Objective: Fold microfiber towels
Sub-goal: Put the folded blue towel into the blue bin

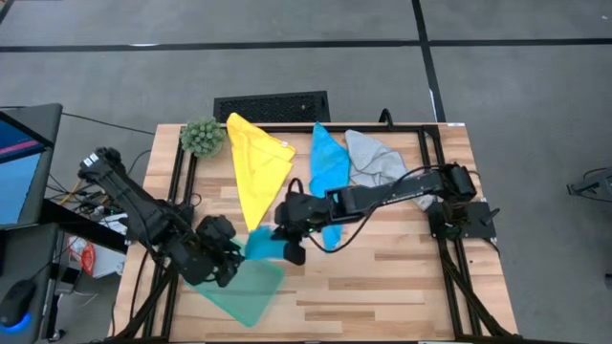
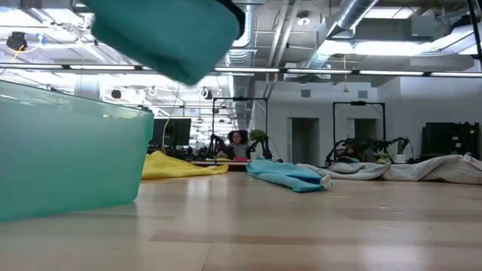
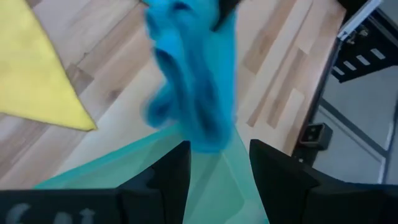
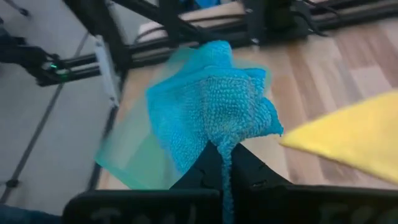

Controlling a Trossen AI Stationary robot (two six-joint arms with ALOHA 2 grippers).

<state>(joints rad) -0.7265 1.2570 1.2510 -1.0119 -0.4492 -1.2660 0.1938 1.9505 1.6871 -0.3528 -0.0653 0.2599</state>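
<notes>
The left arm enters from the left edge of the high view and slants down to the lower centre-left, where the left gripper [image 1: 222,266] hangs with fingers [image 3: 171,177] parted. The right arm stretches leftward from the right — its right gripper [image 1: 292,250] is clamped, fingers [image 4: 205,168] together, at frame centre.

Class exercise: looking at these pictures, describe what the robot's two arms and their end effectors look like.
Both arms, the left arm and the right arm, are black, built of jointed tubular links, with black cables looping alongside. Each end effector, left and right, has two flat dark fingers.
</notes>
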